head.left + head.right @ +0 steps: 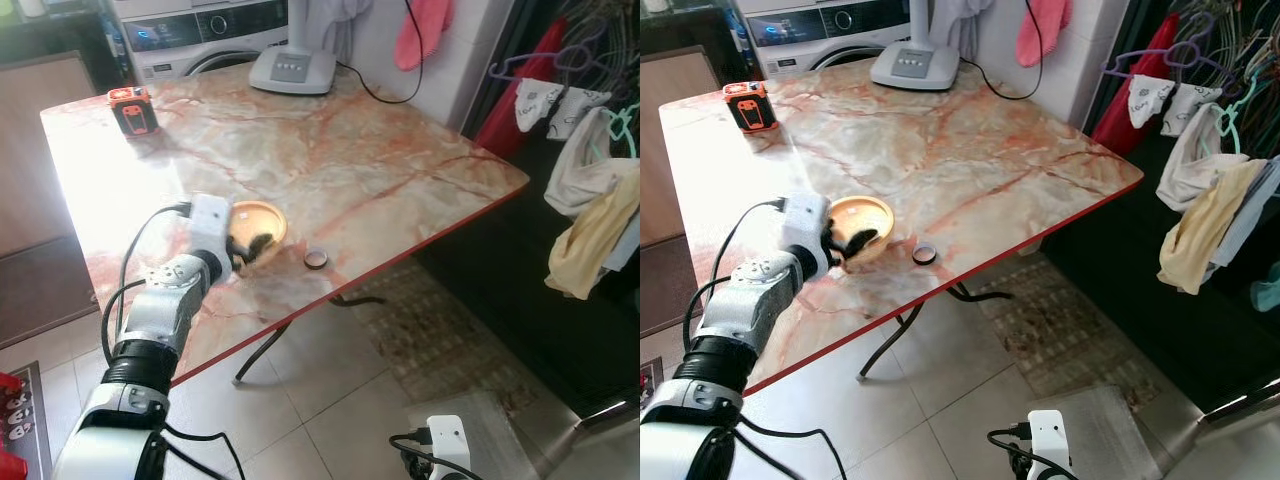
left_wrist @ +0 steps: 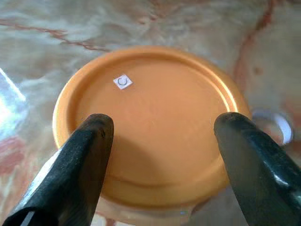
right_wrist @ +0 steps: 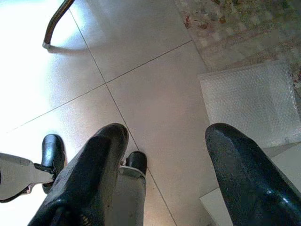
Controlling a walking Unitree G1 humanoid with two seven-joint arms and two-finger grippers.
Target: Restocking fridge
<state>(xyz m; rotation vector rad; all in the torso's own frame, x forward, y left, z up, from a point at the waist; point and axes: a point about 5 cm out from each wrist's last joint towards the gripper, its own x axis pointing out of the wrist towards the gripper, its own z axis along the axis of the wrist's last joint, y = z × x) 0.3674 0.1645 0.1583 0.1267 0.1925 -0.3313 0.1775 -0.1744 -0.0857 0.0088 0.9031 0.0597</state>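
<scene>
An orange-lidded round container stands near the front edge of the marble table. My left gripper is at it, open, its two black fingers spread on either side of the orange lid without closing on it. A small white sticker marks the lid. My right arm hangs low by the floor; its gripper is open over grey tiles with nothing between the fingers.
A small roll of tape lies on the table just right of the container. An orange and black device and a white fan base stand at the far side. Clothes hang on a rack to the right. A bubble-wrap sheet lies on the floor.
</scene>
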